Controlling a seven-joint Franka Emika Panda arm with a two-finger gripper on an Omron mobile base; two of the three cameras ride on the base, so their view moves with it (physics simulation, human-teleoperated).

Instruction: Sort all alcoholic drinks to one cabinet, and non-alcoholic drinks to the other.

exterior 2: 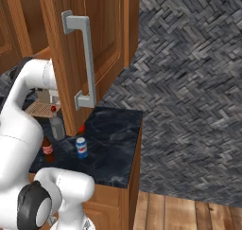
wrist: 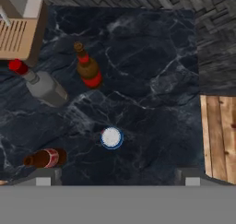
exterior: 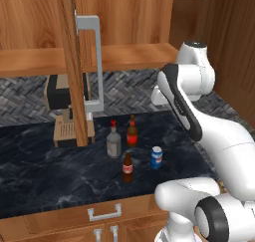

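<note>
The gripper [wrist: 118, 176] is hanging with its jaws wide open above the small blue soda can [wrist: 111, 138], which is showing its silver top and standing upright on the dark counter [wrist: 152, 71] near the cola bottle [wrist: 46, 157]

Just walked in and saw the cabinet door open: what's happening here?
The robot arm is handling nothing yet. Its open gripper hangs above the dark counter, looking down on the blue soda can. The liquor bottle, beer bottle and cola bottle stand nearby. The cabinet door is open.
</note>
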